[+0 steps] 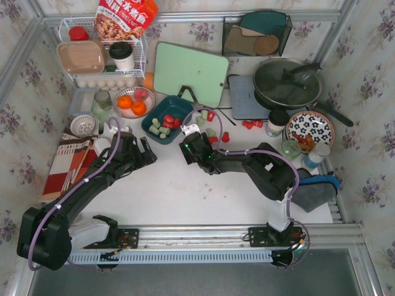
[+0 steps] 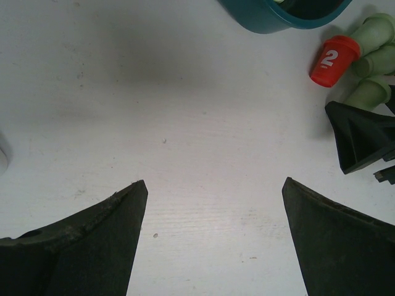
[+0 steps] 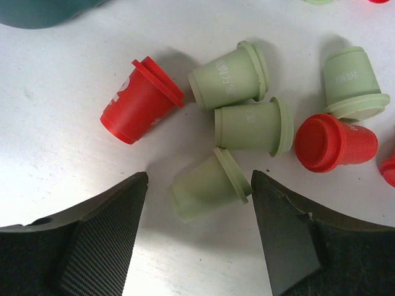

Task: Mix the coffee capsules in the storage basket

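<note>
The teal storage basket point(image 1: 182, 102) sits left of centre with several red and pale green coffee capsules point(image 1: 162, 125) inside. More capsules point(image 1: 212, 135) lie loose on the white table to its right. In the right wrist view, my right gripper point(image 3: 199, 179) is open and straddles a pale green capsule point(image 3: 207, 188) lying on its side. The right fingertip is at the capsule's rim and the left one stands apart from it. Red point(image 3: 141, 100) and green point(image 3: 229, 75) capsules lie just beyond. My left gripper point(image 2: 214, 182) is open over bare table, near the basket point(image 2: 278, 15).
A green cutting board point(image 1: 190, 73) leans behind the basket, and a bowl of oranges point(image 1: 134, 102) stands to its left. A white wire rack point(image 1: 102, 52) is at the back left, with a lidded pan point(image 1: 287, 82) and a patterned plate point(image 1: 310, 128) to the right.
</note>
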### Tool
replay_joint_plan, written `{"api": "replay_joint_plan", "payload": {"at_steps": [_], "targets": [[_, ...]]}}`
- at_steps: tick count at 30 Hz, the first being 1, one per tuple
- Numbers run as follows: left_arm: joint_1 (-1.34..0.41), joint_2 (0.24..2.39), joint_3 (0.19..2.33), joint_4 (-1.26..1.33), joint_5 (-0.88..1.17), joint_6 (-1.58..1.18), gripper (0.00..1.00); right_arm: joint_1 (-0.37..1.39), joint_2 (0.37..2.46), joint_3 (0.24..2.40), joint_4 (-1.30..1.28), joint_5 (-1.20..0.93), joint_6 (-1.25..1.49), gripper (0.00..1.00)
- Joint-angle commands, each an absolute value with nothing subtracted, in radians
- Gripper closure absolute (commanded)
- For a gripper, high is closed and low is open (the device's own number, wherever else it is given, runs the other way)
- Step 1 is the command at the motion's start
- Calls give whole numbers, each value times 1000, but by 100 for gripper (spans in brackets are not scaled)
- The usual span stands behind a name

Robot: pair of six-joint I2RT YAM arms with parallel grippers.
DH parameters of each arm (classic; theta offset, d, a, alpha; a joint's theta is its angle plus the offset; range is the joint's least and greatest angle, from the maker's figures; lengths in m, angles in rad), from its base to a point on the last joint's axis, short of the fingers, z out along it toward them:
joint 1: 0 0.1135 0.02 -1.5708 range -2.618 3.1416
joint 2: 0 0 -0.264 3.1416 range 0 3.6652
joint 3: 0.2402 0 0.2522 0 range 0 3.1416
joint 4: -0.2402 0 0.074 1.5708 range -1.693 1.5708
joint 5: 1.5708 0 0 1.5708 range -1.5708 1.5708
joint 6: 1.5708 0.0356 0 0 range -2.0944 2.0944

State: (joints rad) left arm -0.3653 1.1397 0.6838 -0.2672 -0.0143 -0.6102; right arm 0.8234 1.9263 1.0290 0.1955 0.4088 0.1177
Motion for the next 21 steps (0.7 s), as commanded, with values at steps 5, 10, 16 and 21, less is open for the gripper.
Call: {"api": "replay_joint_plan", "payload": {"at_steps": [5,10,16,21], "targets": [[-365,1138,692,-261,-7,-604,8,824,1906,1002,207,393,146,32],[-365,1135,692,-262,-7,-606,7,824,1888,978,220,389,165,45],[-364,1134,693,-262,-6,-606,8,823,1859,978,212,377,180,54],[-365,1140,692,-258,-1,-610,8,824,1799,997,217,329,184,55]]}}
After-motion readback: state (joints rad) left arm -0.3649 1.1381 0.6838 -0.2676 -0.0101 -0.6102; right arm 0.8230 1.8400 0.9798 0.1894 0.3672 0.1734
